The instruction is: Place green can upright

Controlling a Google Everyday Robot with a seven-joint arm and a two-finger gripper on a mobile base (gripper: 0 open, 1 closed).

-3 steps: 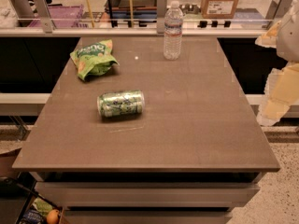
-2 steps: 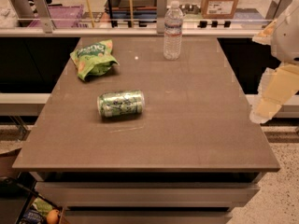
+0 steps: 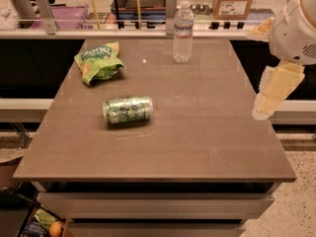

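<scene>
Camera view: green can (image 3: 128, 109) sideways; jaws right.

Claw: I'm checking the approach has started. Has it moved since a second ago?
Yes. The claw has shifted toward the green can, from outside the right edge of the table to just over it.

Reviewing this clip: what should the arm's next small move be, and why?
Probably bring the hand leftward over the table toward the green can. The can lies on its side left of centre, untouched, while the hand hangs at the table's right edge, well apart from it.
</scene>
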